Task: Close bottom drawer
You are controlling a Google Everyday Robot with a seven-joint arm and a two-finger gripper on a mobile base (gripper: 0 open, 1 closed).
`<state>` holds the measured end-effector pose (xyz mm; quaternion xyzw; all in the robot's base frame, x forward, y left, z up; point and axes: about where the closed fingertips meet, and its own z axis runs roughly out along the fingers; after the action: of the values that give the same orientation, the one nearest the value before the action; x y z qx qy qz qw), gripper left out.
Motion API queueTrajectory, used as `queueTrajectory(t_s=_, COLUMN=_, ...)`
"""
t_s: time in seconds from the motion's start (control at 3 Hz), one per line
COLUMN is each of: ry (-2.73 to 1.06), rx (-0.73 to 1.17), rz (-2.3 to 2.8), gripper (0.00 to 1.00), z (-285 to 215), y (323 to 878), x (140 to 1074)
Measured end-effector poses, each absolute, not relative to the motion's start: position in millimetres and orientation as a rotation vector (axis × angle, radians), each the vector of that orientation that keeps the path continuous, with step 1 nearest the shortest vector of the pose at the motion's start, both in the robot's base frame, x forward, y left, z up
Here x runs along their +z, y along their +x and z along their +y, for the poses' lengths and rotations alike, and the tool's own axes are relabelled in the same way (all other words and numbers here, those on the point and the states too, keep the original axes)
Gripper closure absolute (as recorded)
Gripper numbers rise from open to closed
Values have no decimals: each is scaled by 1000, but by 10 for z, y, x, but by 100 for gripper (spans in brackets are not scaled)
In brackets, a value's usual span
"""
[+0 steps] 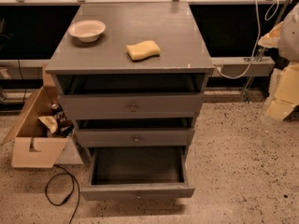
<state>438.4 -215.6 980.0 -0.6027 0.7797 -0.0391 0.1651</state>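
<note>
The grey cabinet (131, 36) stands in the middle of the camera view with three drawers. The bottom drawer (138, 191) is pulled far out toward me; its slim front panel sits low near the floor and its inside (138, 164) holds nothing. The middle drawer (135, 137) and the top drawer (133, 107) stand slightly out. My gripper (281, 99) shows as a pale white and yellow shape at the right edge, well to the right of the cabinet and apart from the bottom drawer.
A white bowl (87, 30) and a yellow sponge (143, 50) lie on the cabinet top. An open cardboard box (35, 139) with items stands left of the cabinet. A black cable (60, 190) loops on the speckled floor. A white cable (243, 64) hangs at back right.
</note>
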Motion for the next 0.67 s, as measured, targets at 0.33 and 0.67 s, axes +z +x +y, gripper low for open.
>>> queueTrajectory(t_s=0.33, ry=-1717, rx=-111, rz=2221, gripper=0, z=-2156, y=4384, x=9799)
queueTrajectory(t_s=0.67, ry=-1712, rx=-98, rz=2225, gripper=0, z=-2133, y=4411, x=9648)
